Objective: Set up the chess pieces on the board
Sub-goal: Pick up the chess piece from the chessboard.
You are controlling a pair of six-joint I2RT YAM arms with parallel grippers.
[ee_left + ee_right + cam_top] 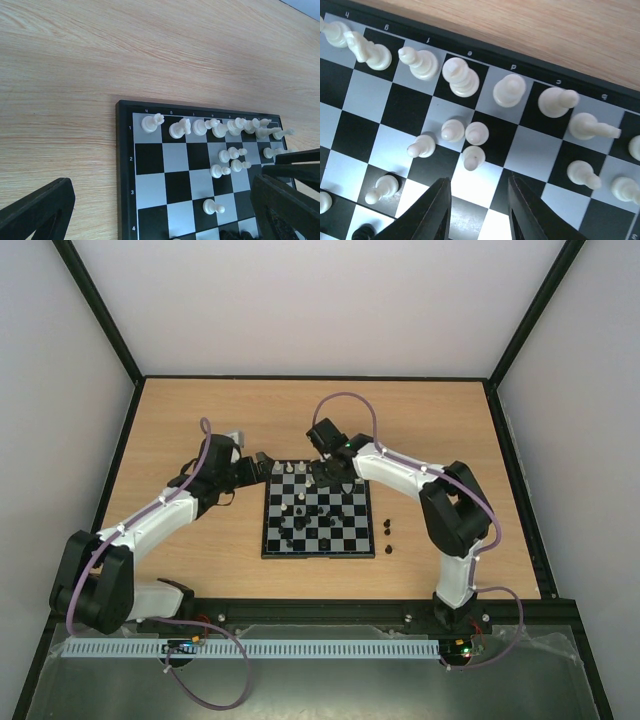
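The board (318, 555) lies mid-table with cream-white chess pieces (300, 468) along its far row and black pieces (298, 527) scattered in the middle. My left gripper (262, 462) is open and empty at the board's far-left corner; its wrist view shows the board's edge (121, 165) and white pieces (177, 129) between the wide-spread fingers (37, 210). My right gripper (325, 477) hovers open and empty over the far rows. In its wrist view the fingertips (440, 200) sit just short of a cluster of three white pawns (472, 157), with the white back row (462, 77) beyond.
Three black pieces (388, 535) stand on the wooden table just right of the board. One white pawn (212, 206) stands alone on the fourth row. Black frame rails and pale walls enclose the table.
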